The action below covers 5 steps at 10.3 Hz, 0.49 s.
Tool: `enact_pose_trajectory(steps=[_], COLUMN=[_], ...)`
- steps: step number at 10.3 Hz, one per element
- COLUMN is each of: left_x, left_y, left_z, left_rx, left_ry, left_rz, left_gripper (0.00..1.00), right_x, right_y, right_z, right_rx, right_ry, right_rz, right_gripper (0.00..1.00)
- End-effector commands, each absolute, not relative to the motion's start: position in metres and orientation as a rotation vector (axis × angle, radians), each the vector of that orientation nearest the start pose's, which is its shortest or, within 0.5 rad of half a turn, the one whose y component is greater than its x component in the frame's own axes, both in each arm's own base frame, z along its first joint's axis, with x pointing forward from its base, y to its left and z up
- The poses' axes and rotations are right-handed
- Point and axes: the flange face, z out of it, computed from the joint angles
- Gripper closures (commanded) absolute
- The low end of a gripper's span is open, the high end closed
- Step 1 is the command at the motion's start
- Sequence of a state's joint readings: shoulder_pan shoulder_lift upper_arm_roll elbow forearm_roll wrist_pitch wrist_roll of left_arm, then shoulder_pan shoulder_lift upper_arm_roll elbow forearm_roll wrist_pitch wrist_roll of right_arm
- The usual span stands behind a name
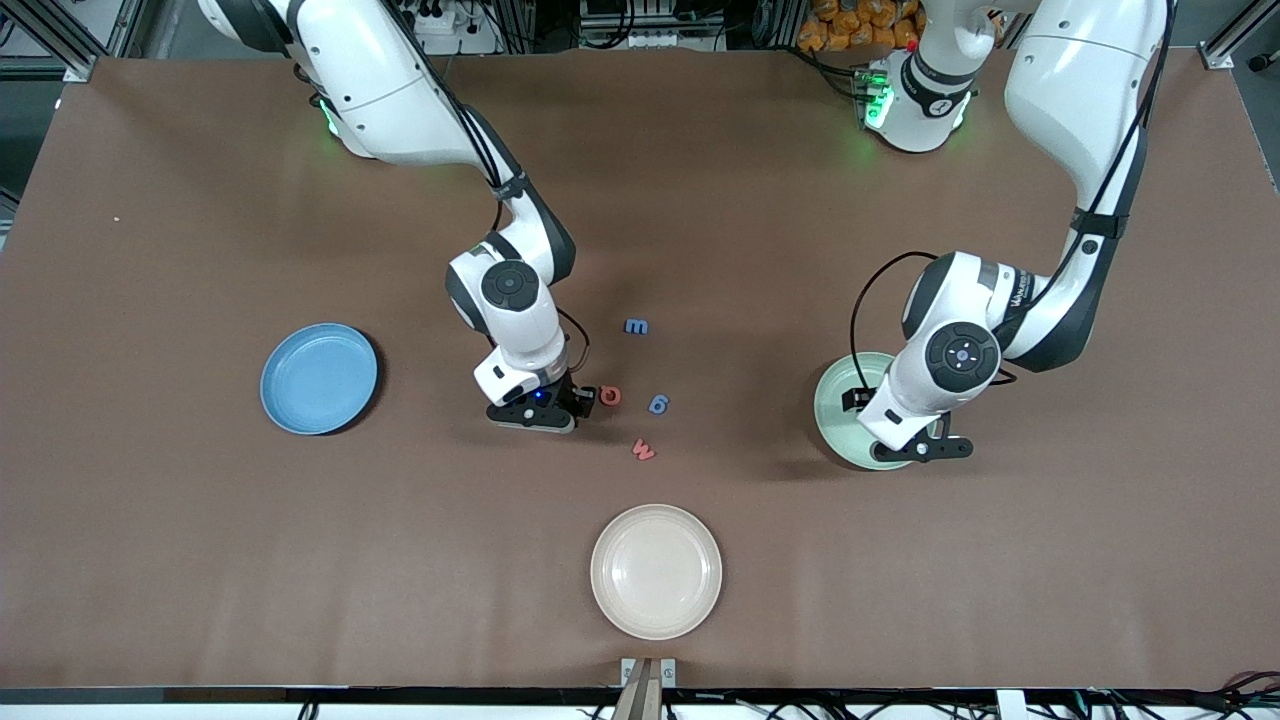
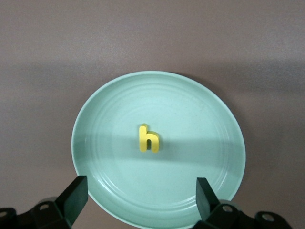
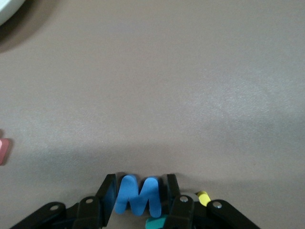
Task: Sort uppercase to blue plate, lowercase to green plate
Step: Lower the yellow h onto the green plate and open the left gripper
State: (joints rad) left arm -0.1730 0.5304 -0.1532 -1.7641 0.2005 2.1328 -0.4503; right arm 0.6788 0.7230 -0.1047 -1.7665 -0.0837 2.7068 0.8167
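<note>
Light falls evenly from above, bright but soft, on the matte brown table (image 1: 200, 550), which gives no glare. Each arm throws a broad, blurry-edged shadow onto the cloth beside it. The white arm shells are the brightest spots, close to washed out. In the left wrist view a dim band crosses the green plate (image 2: 158, 148); there the fingers (image 2: 74, 195) are slightly soft. Green lamps glow at both bases.

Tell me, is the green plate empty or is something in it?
Not empty. A yellow h lies flat in the middle of the green plate, and the left claw hangs open above it, touching nothing.
</note>
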Motion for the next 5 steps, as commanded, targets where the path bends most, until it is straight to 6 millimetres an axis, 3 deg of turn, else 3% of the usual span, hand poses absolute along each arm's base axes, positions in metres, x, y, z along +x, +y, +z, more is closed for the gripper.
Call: enact_pose_trajectory(steps=[1,5], left_x=[0.6121,0.613], left_y=[-0.1898,-0.187], left_z=[0.2583,0.2583], left_rx=[-2.99,-2.99], left_ry=[-0.001,-0.008], left_rz=[0.17,0.17], left_gripper=[0.0,0.0], right_x=[0.5687,0.5648], right_y=[0.3749,0.381], right_z=[0.1689,0.1698], right_rx=[-3.056,-3.045], right_ry=[0.217,0.268], right_rz=[-0.408,-0.405], right_gripper=[0.51,0.5])
